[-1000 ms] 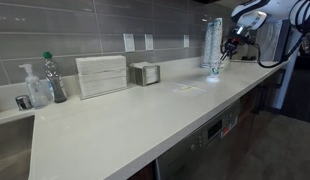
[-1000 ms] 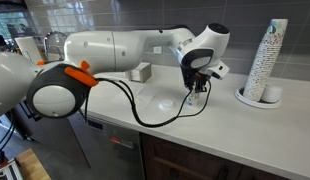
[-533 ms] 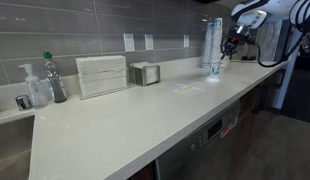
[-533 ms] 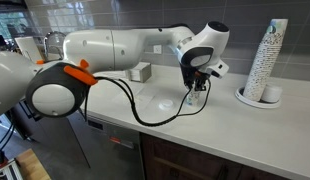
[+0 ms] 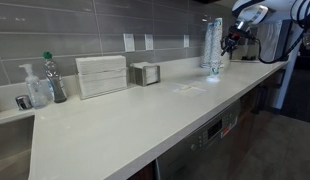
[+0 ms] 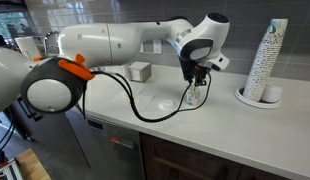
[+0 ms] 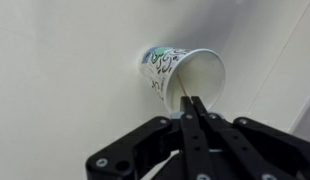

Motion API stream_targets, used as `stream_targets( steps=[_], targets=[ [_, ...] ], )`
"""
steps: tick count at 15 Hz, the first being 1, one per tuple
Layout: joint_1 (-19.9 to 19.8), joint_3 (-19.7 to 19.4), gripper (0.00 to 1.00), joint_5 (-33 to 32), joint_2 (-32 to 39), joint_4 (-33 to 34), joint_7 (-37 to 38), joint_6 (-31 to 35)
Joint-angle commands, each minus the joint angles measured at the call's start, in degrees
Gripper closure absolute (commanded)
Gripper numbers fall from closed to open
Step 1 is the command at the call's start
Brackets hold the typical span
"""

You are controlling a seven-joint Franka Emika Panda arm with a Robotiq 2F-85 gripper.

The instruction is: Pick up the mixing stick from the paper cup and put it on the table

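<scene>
1. Gripper (image 7: 192, 113): the jaws are drawn narrow and pinch the upper end of the mixing stick (image 7: 181, 99) (a thin light sliver in the wrist view).
2. Reason for the grip: judging by the alignment, a pinch from directly above lets the stick come straight up without tipping the paper cup (image 7: 163, 70).
3. The cup stands upright on the table (image 6: 235, 125), directly beneath the gripper and well apart from the stacked cups (image 6: 267, 55).
4. Stick location: it runs from the fingertips down into the cup's mouth. Its lower end has not yet cleared the rim.
5. 1 step remains: laying the stick on bare countertop.
</scene>
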Motion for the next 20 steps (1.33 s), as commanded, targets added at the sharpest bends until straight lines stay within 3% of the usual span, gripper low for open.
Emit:
stream_targets(
  steps=[1, 6, 10, 20],
  targets=[
    [-1.01, 0.22, 0.99, 0.44, -3.96, -3.1, -2.07, -1.49],
    [-2.23, 0.51, 0.99, 0.88, -8.48, -6.58, -5.82, -3.23],
    [-3.11, 0.64, 0.99, 1.21, -14.08, -13.91, -12.25, -2.18],
    [-3.17, 1.16, 0.99, 0.87, -30.89, -38.77, -39.07, -6.46]
  ],
)
